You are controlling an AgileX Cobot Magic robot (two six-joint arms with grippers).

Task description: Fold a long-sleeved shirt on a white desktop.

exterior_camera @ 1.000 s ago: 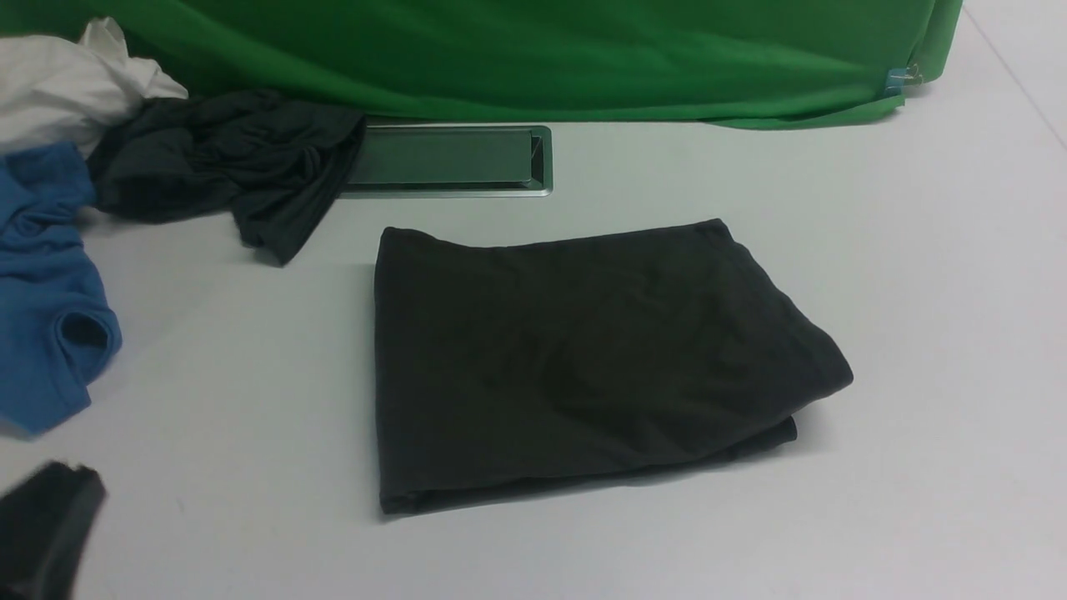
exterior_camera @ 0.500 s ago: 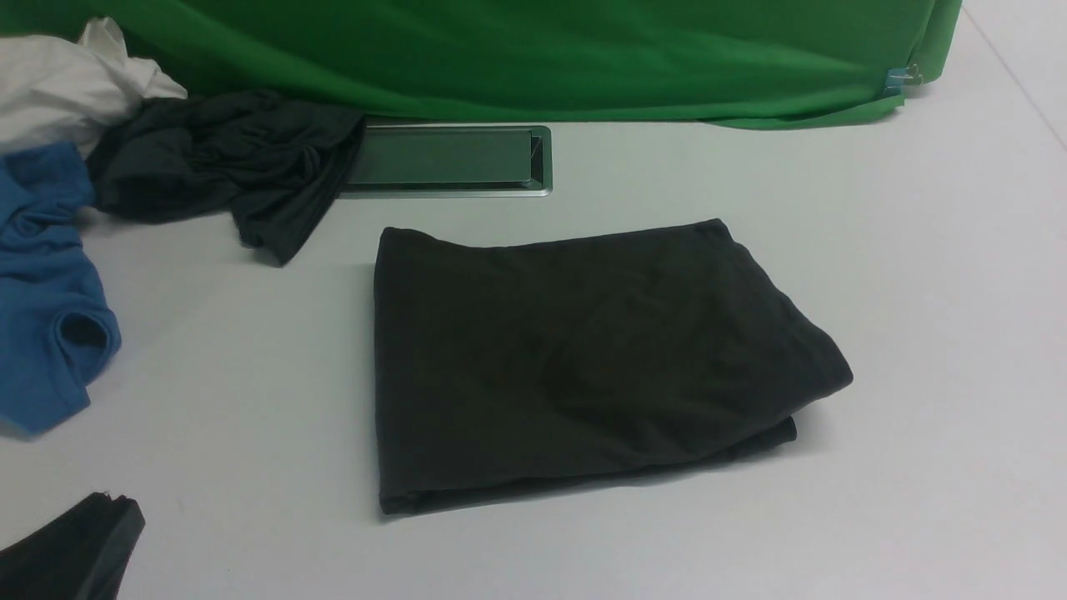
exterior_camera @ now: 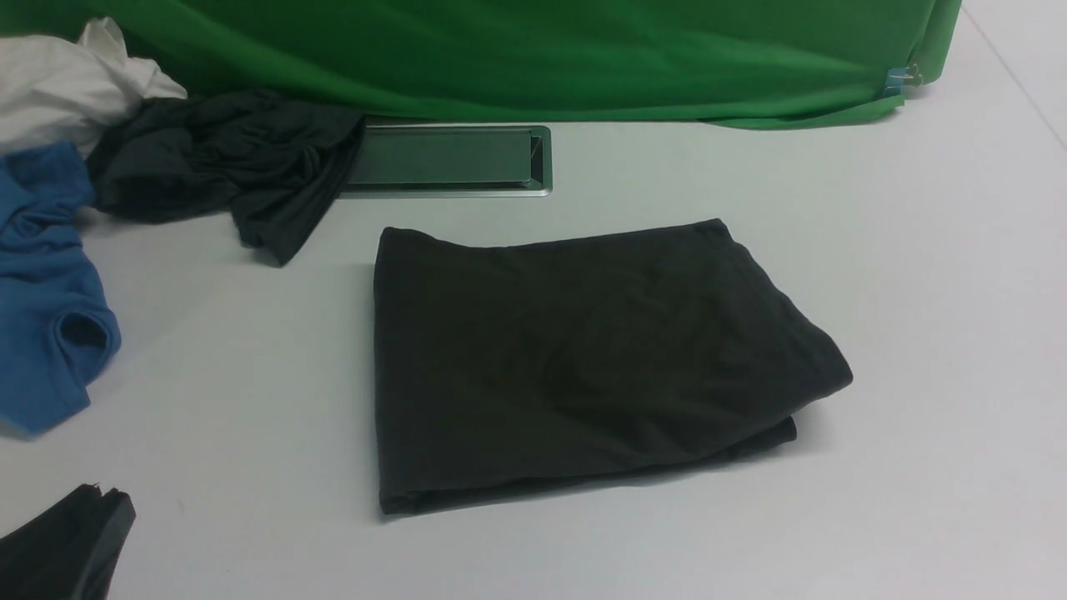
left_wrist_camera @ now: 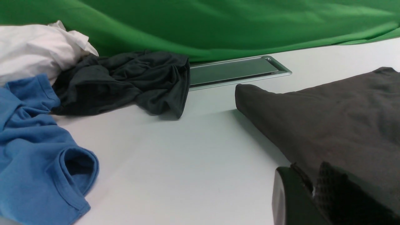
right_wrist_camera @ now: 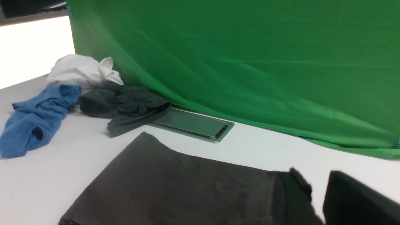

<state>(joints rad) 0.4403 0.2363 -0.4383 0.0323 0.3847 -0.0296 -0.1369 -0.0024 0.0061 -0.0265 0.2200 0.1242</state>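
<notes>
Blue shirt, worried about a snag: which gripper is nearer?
Left. The left gripper sits by the blue shirt, on its near side; the right gripper is on the near side of the long-sleeved shirt.

Lab-like recording setup, green cloth backdrop point(exterior_camera: 517, 58), white desktop point(exterior_camera: 917, 292), inset metal hatch point(exterior_camera: 442, 158)

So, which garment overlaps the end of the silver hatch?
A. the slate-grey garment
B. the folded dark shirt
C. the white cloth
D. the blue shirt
A: the crumpled slate-grey garment drapes over the silver hatch, while the folded dark shirt lies apart from it.
</notes>
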